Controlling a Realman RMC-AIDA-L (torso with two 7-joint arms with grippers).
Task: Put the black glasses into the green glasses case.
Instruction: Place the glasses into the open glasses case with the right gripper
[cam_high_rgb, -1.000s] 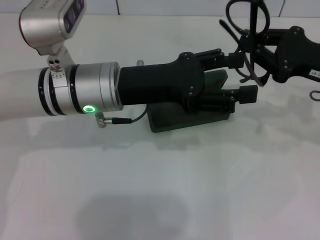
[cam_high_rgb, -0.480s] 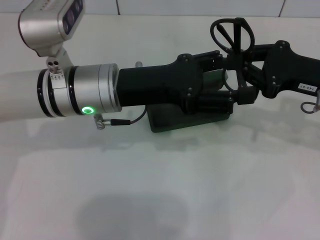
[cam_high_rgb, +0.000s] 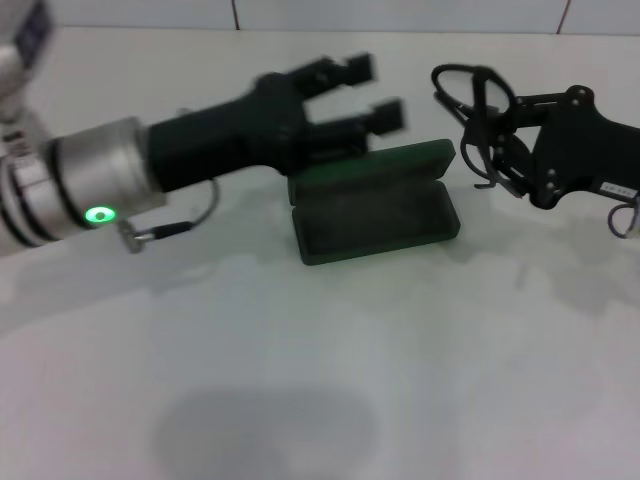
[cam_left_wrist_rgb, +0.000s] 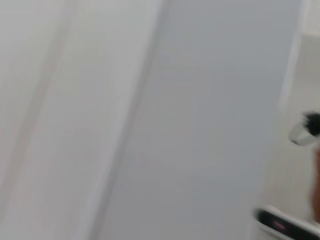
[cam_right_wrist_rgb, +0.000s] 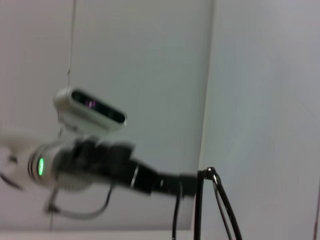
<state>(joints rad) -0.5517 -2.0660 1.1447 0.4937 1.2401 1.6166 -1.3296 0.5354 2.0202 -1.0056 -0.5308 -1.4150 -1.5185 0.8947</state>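
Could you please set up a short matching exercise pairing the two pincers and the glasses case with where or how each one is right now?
1. left pincer
2. right pincer
3. green glasses case

A. lying open on the table
B. shut on the black glasses, beside the case
C. open, above the case's far edge

Pairs: 1-C, 2-B, 3-A

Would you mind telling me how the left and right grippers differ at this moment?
The left gripper is open and holds nothing, while the right gripper is shut on the black glasses. The left gripper sits behind the green glasses case's raised lid; the right gripper hangs beside the case's right end. Both are black and above the table.
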